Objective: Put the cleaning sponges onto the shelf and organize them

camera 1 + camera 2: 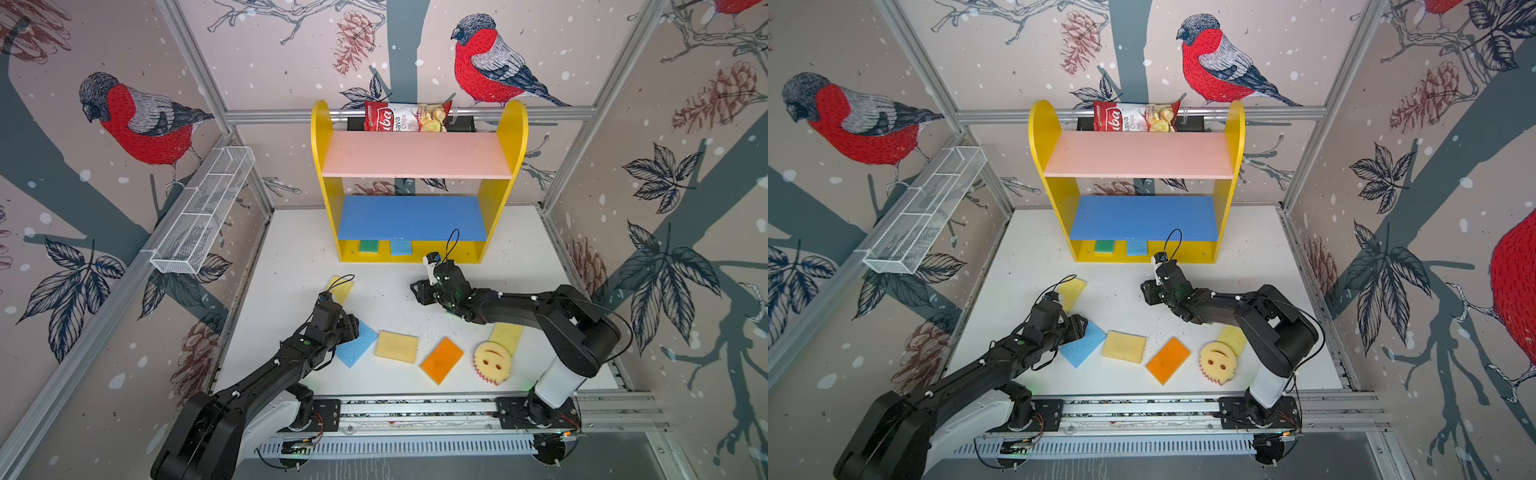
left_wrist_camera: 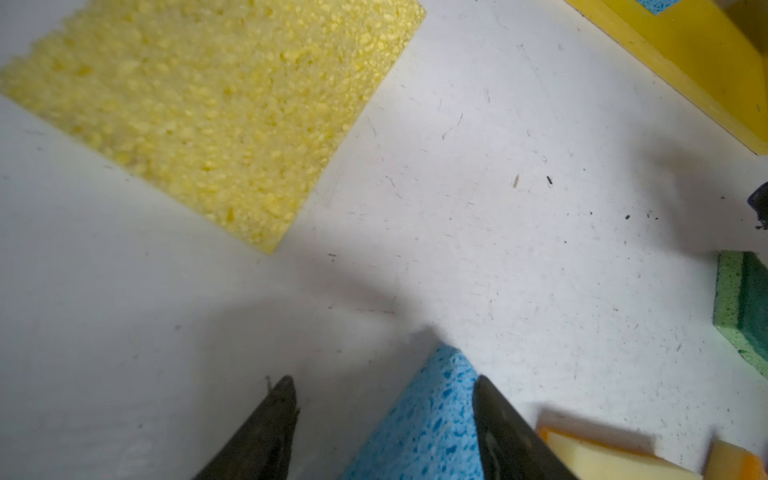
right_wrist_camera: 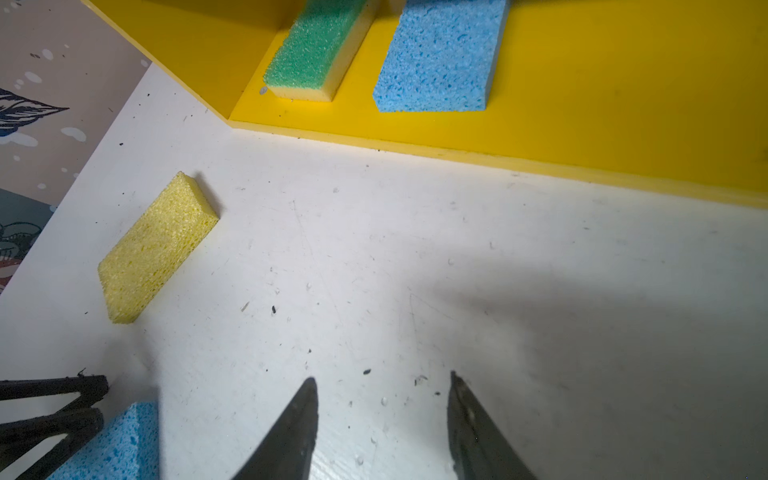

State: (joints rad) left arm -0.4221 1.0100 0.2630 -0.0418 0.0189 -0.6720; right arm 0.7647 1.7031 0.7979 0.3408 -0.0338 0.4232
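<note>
The shelf [image 1: 322, 137] stands at the back of the white table, with a green sponge [image 1: 369, 246] and a blue sponge [image 1: 401, 247] on its yellow base [image 3: 582, 124]. On the table lie a yellow sponge [image 1: 341, 289], a blue sponge [image 1: 356, 345], a pale yellow one [image 1: 397, 346], an orange one [image 1: 441, 360], a round smiley sponge [image 1: 492, 362] and a yellow-green one [image 1: 507, 336]. My left gripper [image 2: 384, 382] is open, with a corner of the blue table sponge [image 2: 432, 415] between its jaws. My right gripper [image 3: 382, 378] is open and empty over bare table in front of the shelf.
A white wire basket [image 1: 203, 212] hangs on the left wall. A chips bag [image 1: 405, 116] sits in a black basket [image 1: 461, 124] behind the shelf. Another green sponge [image 2: 744, 307] lies near the right arm. The arms' rail [image 1: 415, 407] runs along the front edge.
</note>
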